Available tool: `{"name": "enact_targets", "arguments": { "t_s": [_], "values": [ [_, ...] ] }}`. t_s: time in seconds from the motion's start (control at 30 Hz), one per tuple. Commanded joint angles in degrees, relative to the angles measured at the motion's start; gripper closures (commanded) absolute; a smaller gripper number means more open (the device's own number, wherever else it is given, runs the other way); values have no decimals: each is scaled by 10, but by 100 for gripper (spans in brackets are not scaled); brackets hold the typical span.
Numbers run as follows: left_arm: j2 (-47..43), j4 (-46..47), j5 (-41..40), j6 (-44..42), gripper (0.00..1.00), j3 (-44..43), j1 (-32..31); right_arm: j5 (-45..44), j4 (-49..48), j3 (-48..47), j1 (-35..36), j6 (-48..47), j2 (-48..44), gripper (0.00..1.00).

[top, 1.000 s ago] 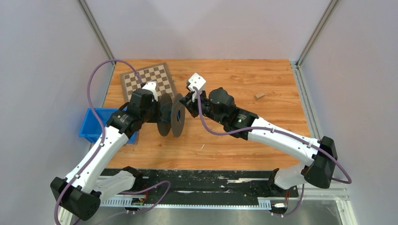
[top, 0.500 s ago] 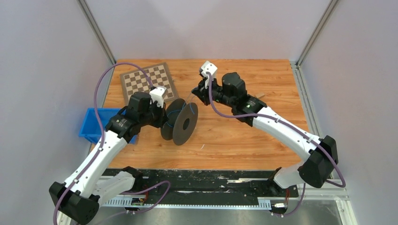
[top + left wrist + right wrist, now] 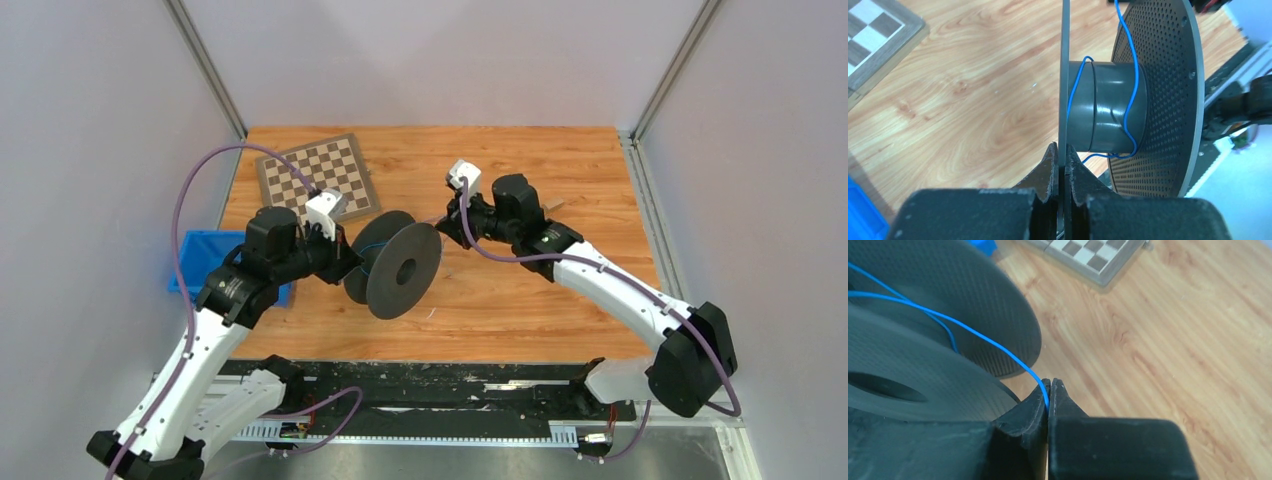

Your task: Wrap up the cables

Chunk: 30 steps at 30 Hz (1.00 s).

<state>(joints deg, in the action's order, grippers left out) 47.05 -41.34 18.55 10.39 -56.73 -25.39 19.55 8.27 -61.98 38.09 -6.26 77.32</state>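
Note:
A dark grey two-disc spool (image 3: 400,270) hangs above the table's middle, tilted, one perforated disc facing up. My left gripper (image 3: 350,262) is shut on the thin edge of its other disc (image 3: 1064,75). In the left wrist view the fingertips (image 3: 1054,160) pinch that edge. The blue cable (image 3: 1131,107) runs in loose turns round the grey hub (image 3: 1108,107). From the spool the cable (image 3: 978,335) stretches to my right gripper (image 3: 1050,385), which is shut on it. That gripper (image 3: 443,222) is just right of the spool.
A chessboard (image 3: 315,172) lies at the back left of the wooden table. A blue bin (image 3: 200,262) stands at the left edge, under my left arm. A small wooden block (image 3: 553,204) lies behind my right arm.
The left arm has turned the spool so a disc faces up and has shifted it right. The right gripper has moved right and slightly nearer, still holding the cable.

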Motion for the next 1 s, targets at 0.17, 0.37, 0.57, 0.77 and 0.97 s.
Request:
{"name": "enact_targets", "arguments": {
  "t_s": [0.17,0.37,0.57,0.77,0.97],
  "values": [
    [-61,91,30,116,100,-56,11,61,-75,101,-12,57,-76,100],
    [-103,179,2,236,100,-19,13,96,-228,200,-12,196,-125,91],
    [-116,253,0,318,100,24,13,109,-363,266,-10,301,-142,100],
    [-124,269,-39,333,100,32,13,115,-379,280,-4,329,-132,90],
    [-126,283,-49,342,100,41,13,103,-410,301,14,344,-130,100]
  ]
}}
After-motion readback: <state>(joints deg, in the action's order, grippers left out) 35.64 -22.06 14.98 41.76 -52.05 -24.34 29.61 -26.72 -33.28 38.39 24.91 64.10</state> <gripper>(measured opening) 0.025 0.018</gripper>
